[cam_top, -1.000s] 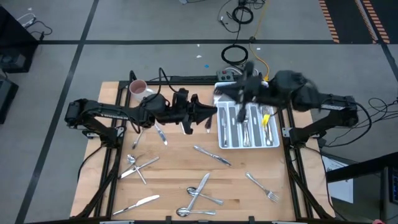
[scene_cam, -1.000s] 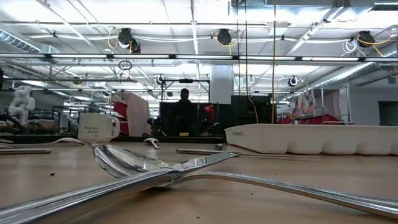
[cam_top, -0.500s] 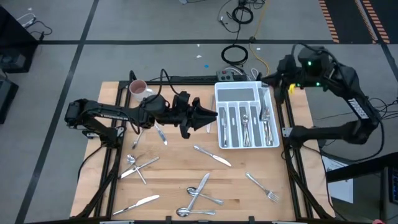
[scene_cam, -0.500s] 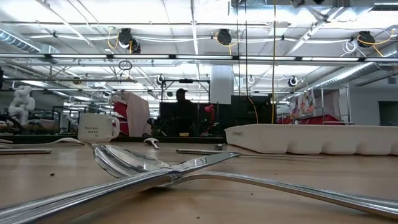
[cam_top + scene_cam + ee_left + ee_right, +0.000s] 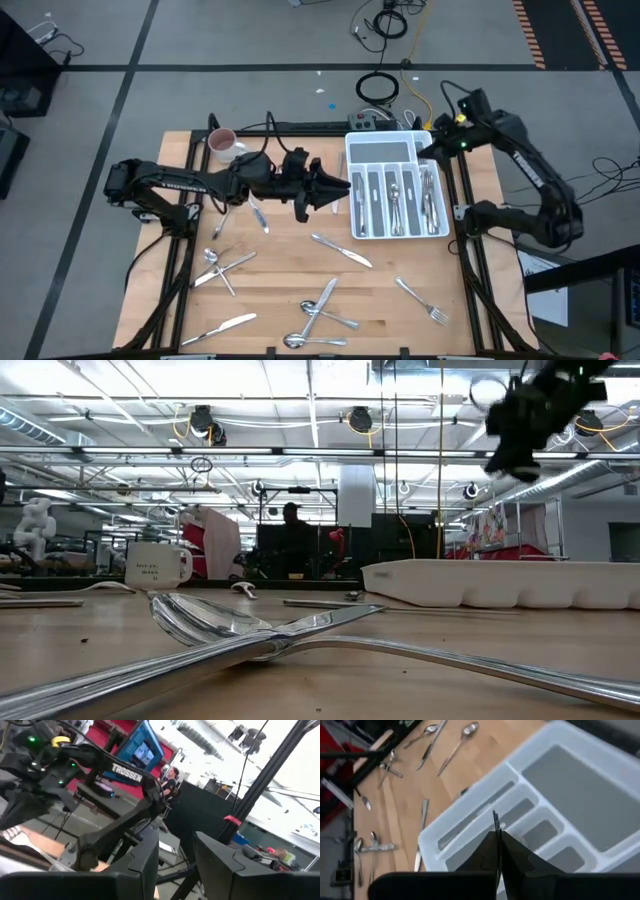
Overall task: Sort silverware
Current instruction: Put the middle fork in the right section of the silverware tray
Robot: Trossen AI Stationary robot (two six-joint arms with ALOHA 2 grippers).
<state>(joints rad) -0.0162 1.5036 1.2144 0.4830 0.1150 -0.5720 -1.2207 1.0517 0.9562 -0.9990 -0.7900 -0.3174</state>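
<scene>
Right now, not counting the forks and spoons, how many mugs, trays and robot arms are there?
Mugs: 1
Trays: 1
Robot arms: 2, left and right
Total: 4

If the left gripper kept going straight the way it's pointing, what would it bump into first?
The left gripper points across the table toward the tray, so it would probably pass over the tray without bumping into it. Nothing shows in the gap between them, though how high the gripper sits is hard to judge from above.
</scene>
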